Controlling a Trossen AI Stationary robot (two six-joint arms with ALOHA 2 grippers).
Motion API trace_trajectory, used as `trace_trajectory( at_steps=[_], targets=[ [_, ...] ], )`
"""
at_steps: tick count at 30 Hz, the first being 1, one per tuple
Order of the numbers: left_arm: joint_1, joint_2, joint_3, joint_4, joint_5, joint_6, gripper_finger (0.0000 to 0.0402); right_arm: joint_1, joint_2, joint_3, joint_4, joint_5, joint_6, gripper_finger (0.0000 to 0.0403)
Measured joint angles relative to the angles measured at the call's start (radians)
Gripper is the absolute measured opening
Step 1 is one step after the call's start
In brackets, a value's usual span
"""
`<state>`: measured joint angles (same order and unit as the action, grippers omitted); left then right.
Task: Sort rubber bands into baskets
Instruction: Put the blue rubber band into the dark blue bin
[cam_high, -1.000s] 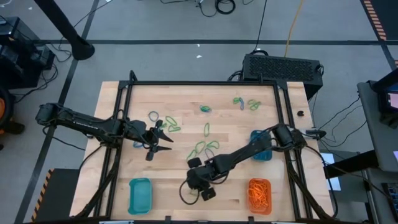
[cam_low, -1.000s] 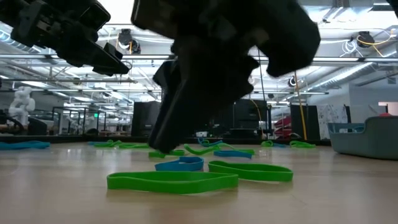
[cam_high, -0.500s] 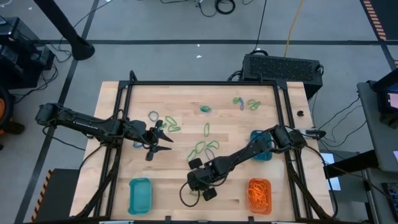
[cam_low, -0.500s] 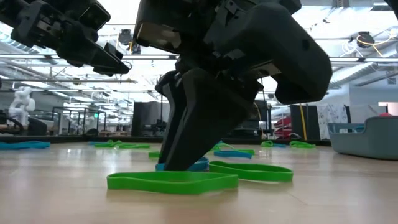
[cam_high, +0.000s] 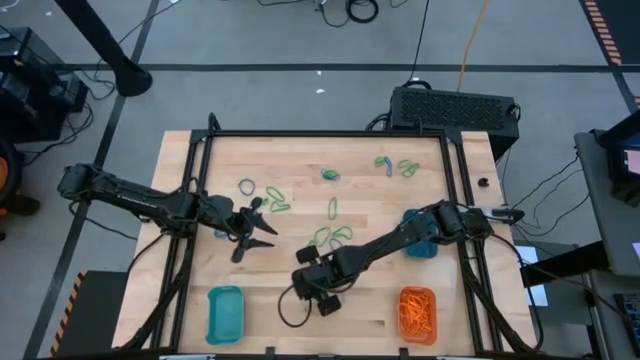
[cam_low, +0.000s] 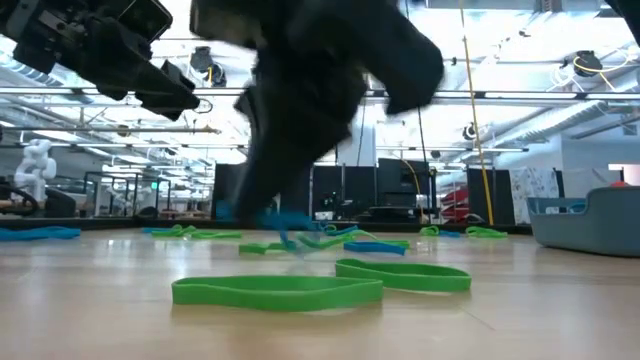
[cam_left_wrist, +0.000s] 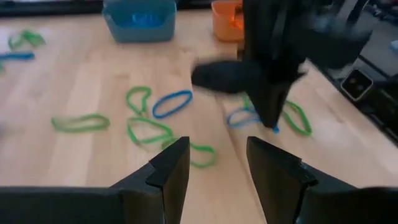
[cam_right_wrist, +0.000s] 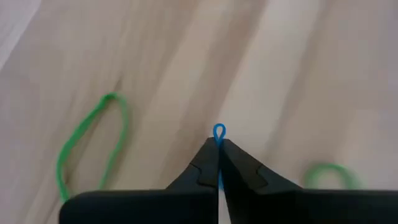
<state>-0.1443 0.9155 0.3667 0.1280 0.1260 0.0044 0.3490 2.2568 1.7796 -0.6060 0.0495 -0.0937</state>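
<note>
Your right gripper (cam_right_wrist: 218, 163) is pinched closed low over the table centre; your left gripper (cam_left_wrist: 216, 163) hovers with fingers spread.

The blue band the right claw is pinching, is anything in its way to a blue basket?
Nothing visible blocks it. The right gripper is shut on the blue band and has lifted it off the table. Only flat bands lie between it and either teal basket. The left gripper hovers off to one side.

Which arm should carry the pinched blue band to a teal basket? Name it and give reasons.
Right. The right gripper is shut on the blue rubber band, lifted off the table in the low view, so it need only carry it to a teal basket. The left gripper hangs open and empty.
</note>
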Motion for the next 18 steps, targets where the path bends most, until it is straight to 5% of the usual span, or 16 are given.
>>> trace_trajectory(
  at_steps=[9,18],
  targets=[
    [-0.04,-0.019,0.032,-0.186,0.043,-0.113,0.0168,-0.003,-0.004,0.211,-0.462,0.064,0.032,0.0001],
    [-0.055,-0.015,0.032,-0.258,0.023,-0.152,0.0168,-0.04,-0.019,0.222,-0.886,0.059,0.165,0.0]
  ],
)
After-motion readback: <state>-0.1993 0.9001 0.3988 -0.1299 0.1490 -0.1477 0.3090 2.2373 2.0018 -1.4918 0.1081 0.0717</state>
